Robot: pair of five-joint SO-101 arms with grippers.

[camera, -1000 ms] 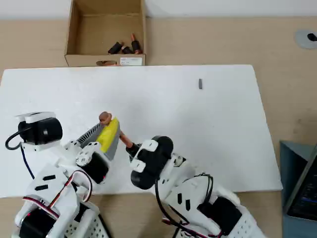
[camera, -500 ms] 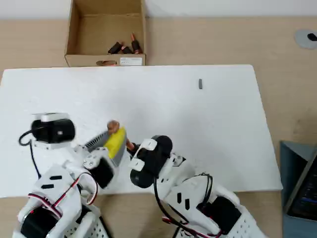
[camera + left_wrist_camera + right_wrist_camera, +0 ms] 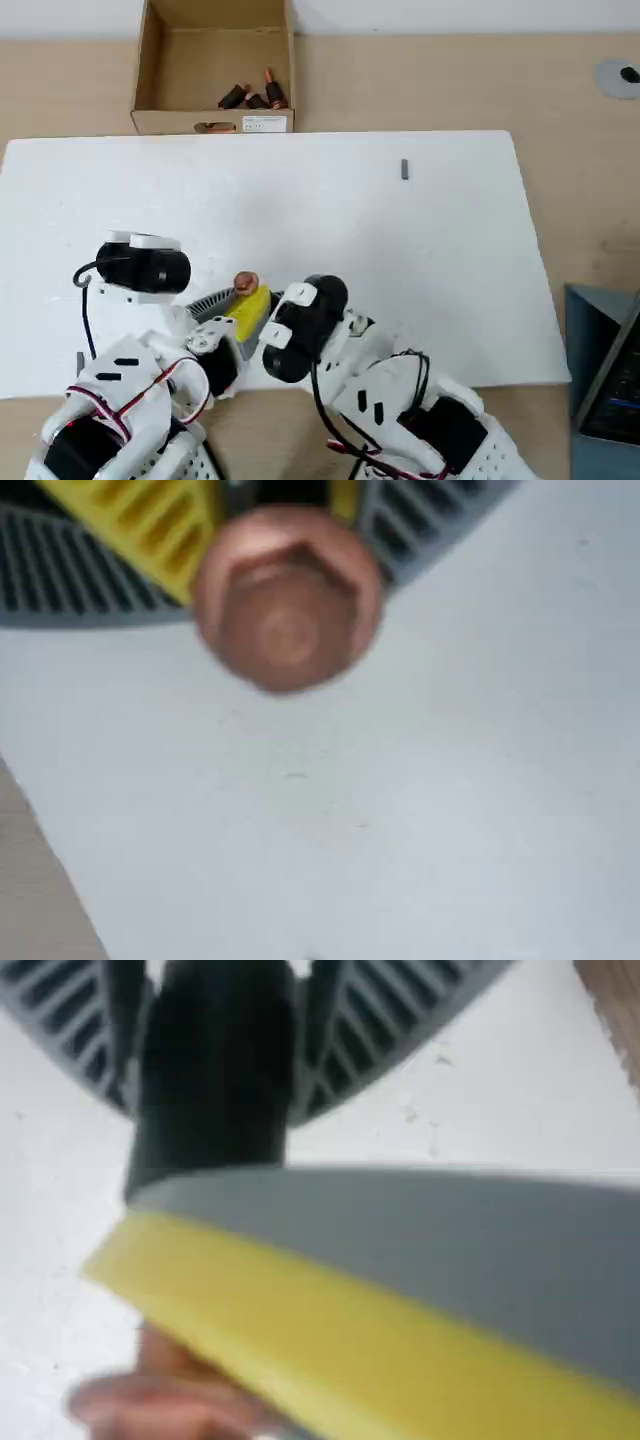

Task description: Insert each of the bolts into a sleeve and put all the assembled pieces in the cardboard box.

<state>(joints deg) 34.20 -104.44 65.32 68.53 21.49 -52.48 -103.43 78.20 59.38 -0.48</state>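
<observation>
Left tool point(image 3: 242, 296) low over the near edge of the white sheet point(image 3: 420, 280), jaws clamped on a copper bolt point(image 3: 288, 600); hex head seen face-on in the left wrist view, yellow finger one side, grey finger the other. Right tool point(image 3: 215, 1030) just beside it, jaws pinched tight on a black sleeve point(image 3: 212, 1080). In the right wrist view the left tool's yellow-and-grey finger crosses right in front of the sleeve end; can't tell whether the bolt tip is in the sleeve, contact point is hidden. Farther out on the sheet, well apart from both arms, a small grey piece point(image 3: 404, 169), possibly a loose sleeve. At the far side of the counter point(image 3: 560, 90), the cardboard box point(image 3: 150, 70), touching the sheet's far edge; a few assembled pieces point(image 3: 255, 95) lie in its corner.
</observation>
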